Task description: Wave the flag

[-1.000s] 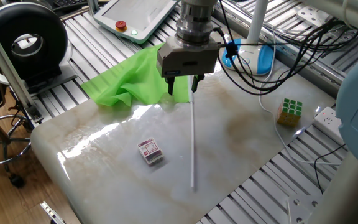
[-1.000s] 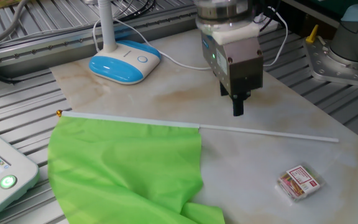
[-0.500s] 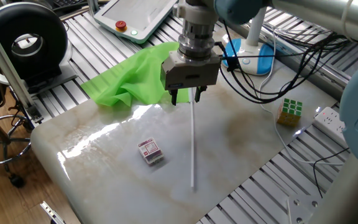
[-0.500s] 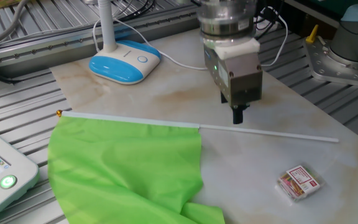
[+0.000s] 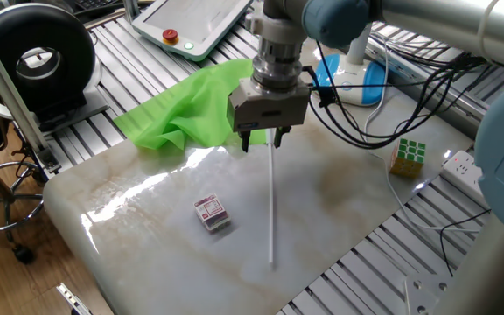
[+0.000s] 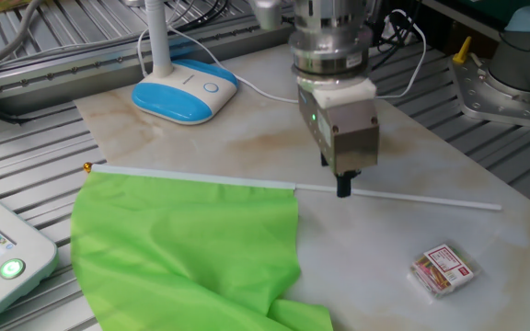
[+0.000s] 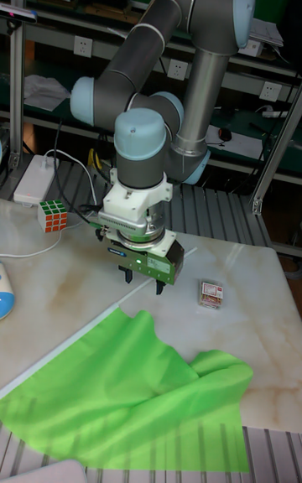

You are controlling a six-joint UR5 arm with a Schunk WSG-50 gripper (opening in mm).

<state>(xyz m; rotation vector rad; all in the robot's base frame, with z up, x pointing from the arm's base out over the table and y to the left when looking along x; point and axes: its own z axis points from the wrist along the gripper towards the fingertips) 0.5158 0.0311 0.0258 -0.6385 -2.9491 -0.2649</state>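
The green flag (image 6: 187,244) lies flat on the table (image 6: 247,138), its cloth spread and rumpled at the left and spilling over the table edge, while its white stick (image 6: 412,196) runs rightward across the marble. Partway along that stick, just past the cloth's edge, the claw (image 5: 262,139) hangs pointing straight down with its two fingers apart, one on either side of the stick and close to the tabletop; nothing is held yet. This looks like the reach-and-grasp step, with the waving not begun. The next move likely calls for a little more descent, closing squarely on the thin stick, then lifting. Farther right sits a small card box (image 6: 443,269), well clear.
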